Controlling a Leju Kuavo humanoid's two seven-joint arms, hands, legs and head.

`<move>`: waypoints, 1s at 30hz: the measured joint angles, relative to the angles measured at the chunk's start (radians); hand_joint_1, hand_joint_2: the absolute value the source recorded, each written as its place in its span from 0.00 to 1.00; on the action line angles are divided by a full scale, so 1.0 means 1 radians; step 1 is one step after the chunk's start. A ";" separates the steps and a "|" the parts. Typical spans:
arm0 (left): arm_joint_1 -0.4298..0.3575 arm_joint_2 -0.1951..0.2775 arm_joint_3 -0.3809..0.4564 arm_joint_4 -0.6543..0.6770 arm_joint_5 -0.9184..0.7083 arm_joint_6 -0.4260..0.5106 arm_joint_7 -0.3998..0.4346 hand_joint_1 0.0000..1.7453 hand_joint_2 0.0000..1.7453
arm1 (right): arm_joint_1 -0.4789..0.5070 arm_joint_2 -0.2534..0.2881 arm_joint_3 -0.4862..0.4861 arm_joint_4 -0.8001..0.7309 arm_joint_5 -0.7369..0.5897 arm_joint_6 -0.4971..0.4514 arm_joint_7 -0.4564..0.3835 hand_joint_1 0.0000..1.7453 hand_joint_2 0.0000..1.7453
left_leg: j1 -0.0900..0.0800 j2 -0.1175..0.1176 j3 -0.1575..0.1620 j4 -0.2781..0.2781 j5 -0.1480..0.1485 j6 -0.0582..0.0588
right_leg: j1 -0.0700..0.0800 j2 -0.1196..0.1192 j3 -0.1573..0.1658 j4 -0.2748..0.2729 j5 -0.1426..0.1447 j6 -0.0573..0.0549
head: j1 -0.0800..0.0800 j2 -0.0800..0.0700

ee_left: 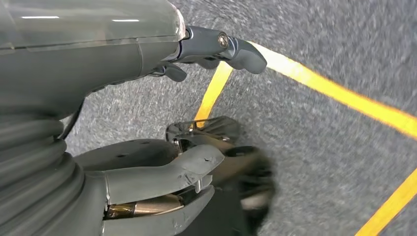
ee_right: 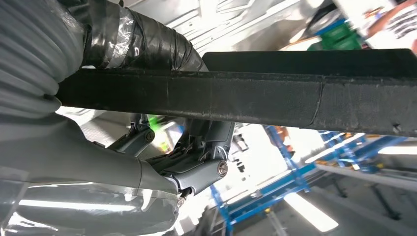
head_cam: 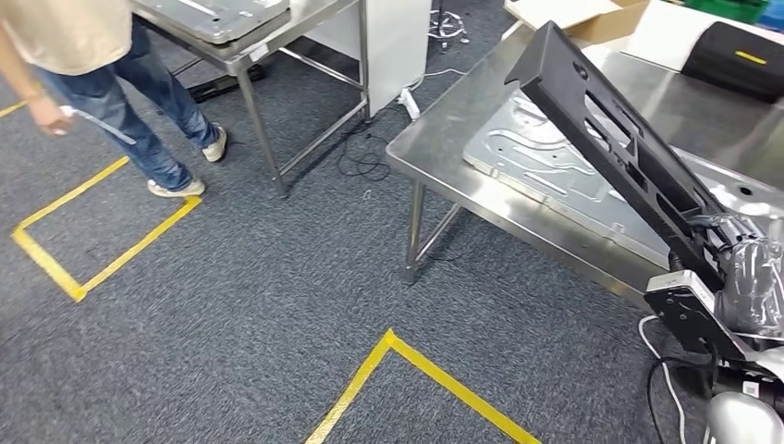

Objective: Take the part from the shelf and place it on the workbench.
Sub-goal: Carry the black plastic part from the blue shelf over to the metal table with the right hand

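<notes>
Black part in right robot hand, long axis tilted up-left over steel workbench.

Matt black part; brushed steel workbench; rough grey carpet.

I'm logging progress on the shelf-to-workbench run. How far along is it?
Done: the long black part is off the shelf, gripped at its lower end by the right hand. In hand: it is held tilted above the steel workbench, over a stamped metal panel. Left: setting it down and letting go. The left hand holds nothing, hanging over the carpet.
</notes>
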 joint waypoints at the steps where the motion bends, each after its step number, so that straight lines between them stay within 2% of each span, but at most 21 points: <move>1: 0.002 0.000 0.000 0.000 0.000 0.000 0.000 0.00 1.00 | 0.000 0.001 0.000 0.000 0.001 0.000 0.001 1.00 1.00 | 0.000 -0.002 -0.007 0.007 0.013 0.001 | 0.001 0.014 0.000 0.002 -0.001 0.000 | 0.000 0.000; 2: 0.002 0.000 0.000 0.000 0.000 0.000 0.000 0.00 1.00 | 0.000 0.002 0.000 0.000 0.001 0.001 0.002 1.00 1.00 | 0.001 -0.005 0.001 -0.023 0.044 0.003 | 0.001 0.029 0.000 0.005 -0.002 0.000 | 0.000 0.000; 3: 0.002 0.000 0.001 0.000 0.000 0.000 0.000 0.00 1.00 | 0.000 0.003 -0.001 0.000 0.001 0.001 0.002 1.00 1.00 | 0.001 -0.015 0.023 -0.078 0.084 0.005 | 0.001 0.043 0.000 0.009 -0.004 0.001 | 0.000 0.000; 5: 0.001 0.001 0.002 0.000 0.000 0.000 0.001 0.00 1.00 | 0.000 0.003 -0.005 0.001 0.001 0.003 0.004 1.00 1.00 | 0.004 -0.055 0.064 -0.185 0.135 0.009 | 0.002 0.068 -0.005 0.020 -0.008 0.008 | 0.000 0.000; 7: -0.001 0.001 0.002 0.000 0.000 0.000 0.001 0.00 1.00 | -0.001 0.003 -0.009 0.001 0.001 0.005 0.007 1.00 1.00 | 0.004 -0.073 0.080 -0.224 0.142 0.012 | 0.000 0.090 -0.014 0.026 -0.007 0.019 | 0.000 0.000; 8: -0.002 0.001 0.002 0.000 0.000 -0.001 0.001 0.00 1.00 | 0.001 0.003 -0.011 0.001 0.001 0.006 0.008 1.00 1.00 | 0.003 -0.064 0.081 -0.228 0.144 0.016 | -0.002 0.101 -0.018 0.025 -0.005 0.026 | 0.000 0.000; 9: -0.003 0.001 0.002 0.000 0.000 -0.001 0.001 0.00 1.00 | 0.004 0.003 -0.014 0.001 0.003 0.007 0.009 1.00 1.00 | 0.002 -0.053 0.083 -0.232 0.147 0.022 | -0.005 0.102 -0.020 0.025 -0.004 0.031 | 0.000 0.000; 11: -0.004 0.000 0.002 0.000 0.000 -0.001 0.001 0.00 1.00 | 0.011 0.004 -0.019 0.001 0.008 0.007 0.010 1.00 1.00 | 0.003 -0.031 0.086 -0.243 0.155 0.036 | -0.003 0.058 -0.036 0.058 -0.025 0.039 | 0.001 0.000; 13: -0.001 0.000 0.002 0.000 -0.002 0.000 0.000 0.00 1.00 | 0.016 0.006 -0.022 0.001 0.021 0.005 0.011 1.00 1.00 | 0.000 -0.012 0.086 -0.248 0.158 0.044 | -0.001 -0.001 -0.083 0.158 -0.082 0.045 | 0.001 0.000; 14: 0.001 0.000 0.002 0.000 -0.003 0.000 0.000 0.00 1.00 | 0.017 0.008 -0.023 0.003 0.030 0.005 0.013 1.00 1.00 | -0.002 -0.003 0.086 -0.248 0.157 0.045 | -0.002 -0.013 -0.112 0.218 -0.109 0.048 | 0.001 0.000; 15: 0.003 0.000 0.002 0.000 -0.004 0.000 0.000 0.00 1.00 | 0.019 0.010 -0.023 0.005 0.041 0.007 0.017 1.00 1.00 | -0.004 0.005 0.085 -0.248 0.156 0.046 | -0.004 -0.018 -0.132 0.262 -0.123 0.049 | 0.001 0.000; 16: 0.003 0.000 0.003 0.000 -0.005 -0.001 0.000 0.00 1.00 | 0.021 0.011 -0.024 0.009 0.050 0.011 0.022 1.00 1.00 | -0.005 0.013 0.086 -0.248 0.155 0.046 | -0.005 -0.020 -0.137 0.275 -0.119 0.050 | 0.001 0.000; 17: 0.003 0.000 0.003 0.000 -0.005 -0.001 0.000 0.00 1.00 | 0.022 0.012 -0.025 0.012 0.058 0.015 0.028 1.00 1.00 | -0.006 0.018 0.086 -0.248 0.155 0.046 | -0.006 -0.021 -0.124 0.252 -0.098 0.049 | 0.001 0.000; 19: 0.002 0.000 0.003 0.000 -0.005 -0.001 0.000 0.00 1.00 | 0.022 0.012 -0.031 0.018 0.067 0.020 0.035 1.00 1.00 | -0.007 0.025 0.089 -0.248 0.153 0.043 | -0.006 -0.028 -0.054 0.125 -0.040 0.044 | 0.001 0.000; 21: 0.000 0.000 0.003 0.000 -0.006 -0.002 0.000 0.00 1.00 | 0.021 0.012 -0.037 0.021 0.070 0.020 0.037 1.00 1.00 | -0.009 0.027 0.090 -0.247 0.151 0.037 | 0.002 -0.035 -0.004 0.028 -0.013 0.035 | 0.001 0.000; 23: -0.001 -0.001 0.003 0.000 -0.006 -0.002 -0.001 0.00 1.00 | 0.021 0.012 -0.042 0.022 0.073 0.020 0.038 1.00 1.00 | -0.010 0.029 0.090 -0.249 0.150 0.028 | 0.010 -0.034 0.001 0.012 -0.014 0.026 | 0.000 0.000; 25: -0.001 -0.001 0.003 0.000 -0.006 -0.003 -0.001 0.00 1.00 | 0.020 0.012 -0.046 0.022 0.075 0.025 0.041 1.00 1.00 | -0.008 0.026 0.089 -0.242 0.141 0.017 | 0.007 -0.031 0.007 0.002 -0.010 0.015 | 0.000 0.000; 27: -0.001 0.000 0.004 0.000 -0.007 -0.004 -0.002 0.00 1.00 | 0.016 0.011 -0.047 0.025 0.078 0.035 0.048 1.00 1.00 | -0.006 0.012 0.063 -0.178 0.100 0.009 | 0.002 -0.029 0.014 -0.008 -0.005 0.003 | 0.000 0.000; 29: 0.000 0.000 0.004 0.000 -0.009 -0.006 -0.003 0.00 1.00 | 0.013 0.012 -0.047 0.031 0.081 0.043 0.052 1.00 1.00 | -0.004 0.001 0.005 -0.055 0.041 0.005 | 0.004 -0.028 0.015 -0.008 -0.006 -0.003 | 0.000 0.000; 30: 0.001 0.000 0.004 0.000 -0.010 -0.007 -0.004 0.00 1.00 | 0.013 0.012 -0.047 0.034 0.082 0.045 0.053 1.00 1.00 | -0.003 -0.001 -0.023 -0.002 0.026 0.003 | 0.005 -0.026 0.015 -0.007 -0.007 -0.005 | 0.000 0.000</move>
